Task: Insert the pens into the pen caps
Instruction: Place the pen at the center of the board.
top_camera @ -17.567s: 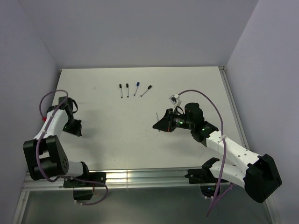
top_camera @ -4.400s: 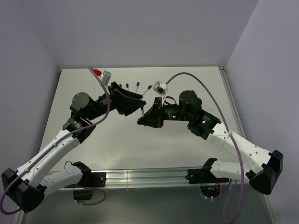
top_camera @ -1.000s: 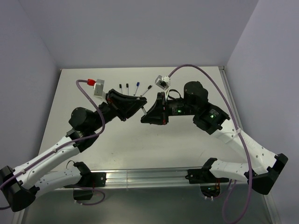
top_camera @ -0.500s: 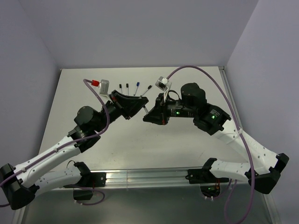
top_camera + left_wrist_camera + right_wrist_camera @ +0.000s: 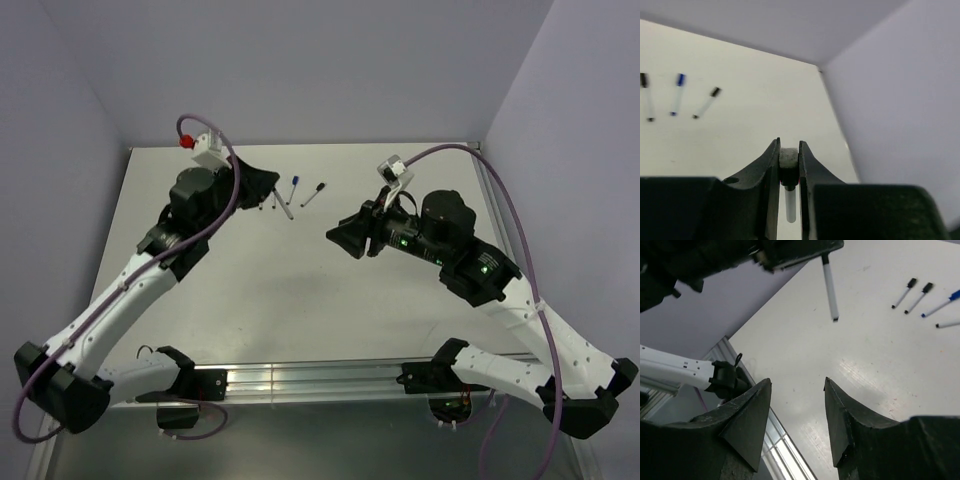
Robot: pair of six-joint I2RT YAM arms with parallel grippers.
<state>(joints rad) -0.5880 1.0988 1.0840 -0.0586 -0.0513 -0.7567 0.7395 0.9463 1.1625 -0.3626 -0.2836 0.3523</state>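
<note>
At the left, the left gripper is held over the far part of the table. Its jaws are shut tight on the held pen, which is gripped at its black end. The white barrel is seen poking out past the fingers and slanting down toward the table, with a small dark tip at its far end. That tip is well clear of the table.

Just to the right, more pens are laid flat on the table side by side. A blue pen is seen first, then a black pen, near each other but not touching. Others are partly hidden behind the left gripper.

Further right, well apart from the pens, the right gripper is pointed left at the held pen. Its jaws are partly open, and nothing is held between them.
</note>
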